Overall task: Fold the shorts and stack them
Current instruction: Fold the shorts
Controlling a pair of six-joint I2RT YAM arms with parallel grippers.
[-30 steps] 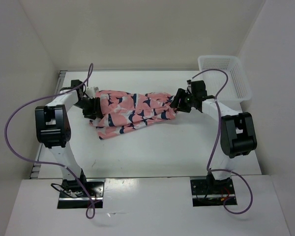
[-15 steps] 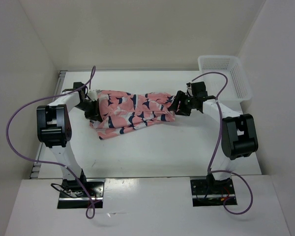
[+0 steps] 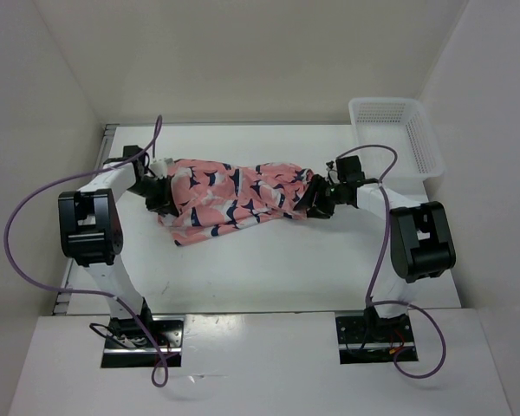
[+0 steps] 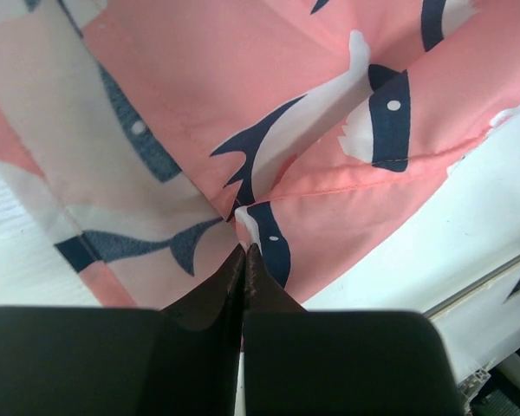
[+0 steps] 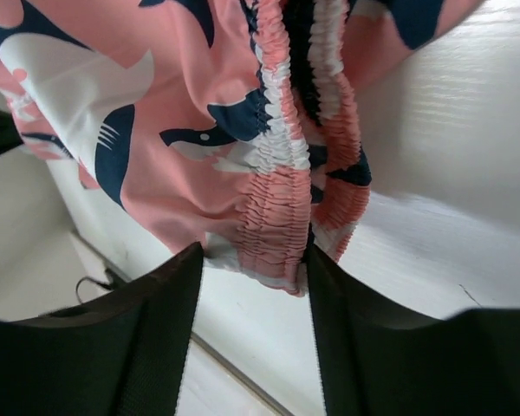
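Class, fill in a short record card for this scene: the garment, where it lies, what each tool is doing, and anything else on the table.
garment: the shorts, coral-pink with a navy-and-white print
position: lying crumpled on the table, stretched between the two arms
left tool: shut, pinching a fold of the fabric
right tool: part open around the bunched elastic waistband
other item: white mesh basket, far right corner, apart from the shorts

Robotics lab test cell: left arm [image 3: 91,227] and right arm [image 3: 420,238] bolted by metal base plates [image 3: 143,334] at the near edge of a white surface [image 3: 269,260]. Plain white panels [image 3: 243,61] box it in on three sides; loose purple cables [image 3: 17,251] loop off each arm.
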